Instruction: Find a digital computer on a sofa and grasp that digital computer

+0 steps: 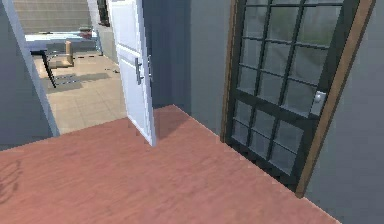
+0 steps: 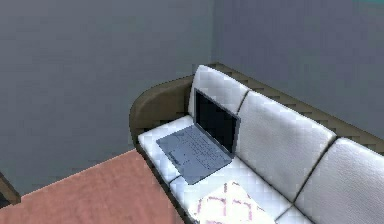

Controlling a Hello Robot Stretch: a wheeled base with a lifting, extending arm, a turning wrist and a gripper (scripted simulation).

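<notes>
Arm side view: a grey laptop (image 2: 205, 140) sits w/ its lid up on the sofa (image 2: 285, 135), on the end seat pad next to the round brown sofa arm (image 2: 155, 105). Its dark screen stands close to the white back pads. A pad w/ a red criss-cross print (image 2: 228, 203) lies on the seat just beside it. Can't tell the tool's state. Forward view: a white door (image 1: 130, 60) stands open; a dark door w/ glass panes (image 1: 280, 80) is on the right, red-brown floor (image 1: 150, 180) below.
</notes>
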